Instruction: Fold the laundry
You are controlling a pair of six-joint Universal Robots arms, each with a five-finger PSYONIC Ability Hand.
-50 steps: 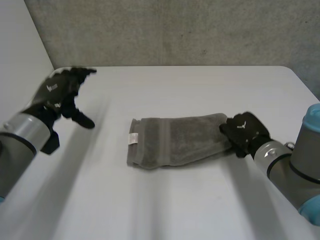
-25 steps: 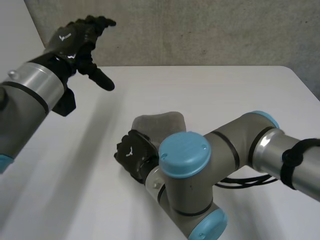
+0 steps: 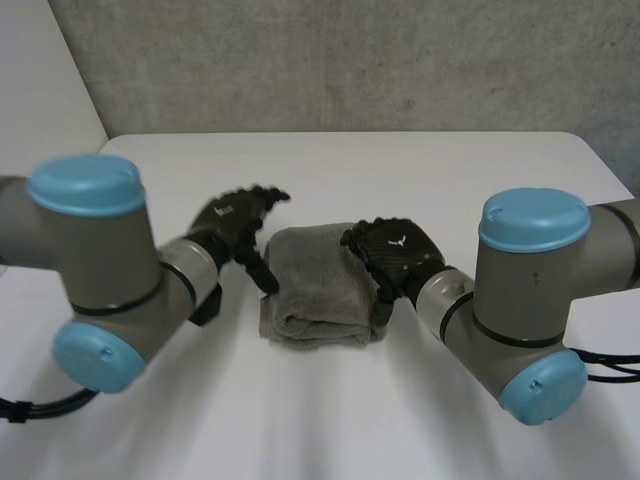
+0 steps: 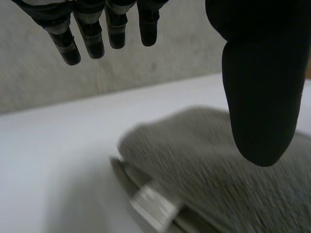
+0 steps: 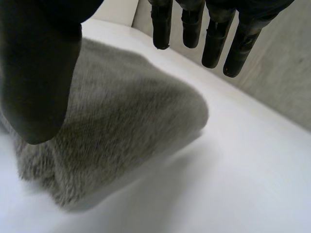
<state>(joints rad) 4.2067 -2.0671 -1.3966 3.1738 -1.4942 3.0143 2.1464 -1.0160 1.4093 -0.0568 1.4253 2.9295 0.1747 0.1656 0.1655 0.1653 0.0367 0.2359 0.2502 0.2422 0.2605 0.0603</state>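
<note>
Towel [image 3: 318, 290], grey and folded into a thick, short bundle, is lying near the middle of the white table [image 3: 470, 180], between the two hands. In the head view the left hand [image 3: 232, 215] is hovering at the towel's left edge, its fingers [image 3: 268, 193] reaching straight out beside the far left corner and its thumb pointing down next to the cloth; whether the thumb tip is touching it I cannot tell. The left wrist view is showing this hand released, with the fingers stretching straight and the thumb [image 4: 257, 87] standing well apart from them, nothing caught between. The towel is lying beneath the palm, and a small white label [image 4: 153, 206] is sticking out from between its layers. The right hand [image 3: 395, 250] is sitting at the towel's right edge, over the far right corner. Its own wrist view is showing it released too: the fingers [image 5: 214, 39] are hanging straight and the thumb is hovering above the cloth, gripping nothing, while the towel's rounded fold is bulging under the palm. The left arm [image 3: 100, 260] and the right arm [image 3: 530, 290] are bending in at either side. A grey wall [image 3: 350, 60] is standing behind the table.
</note>
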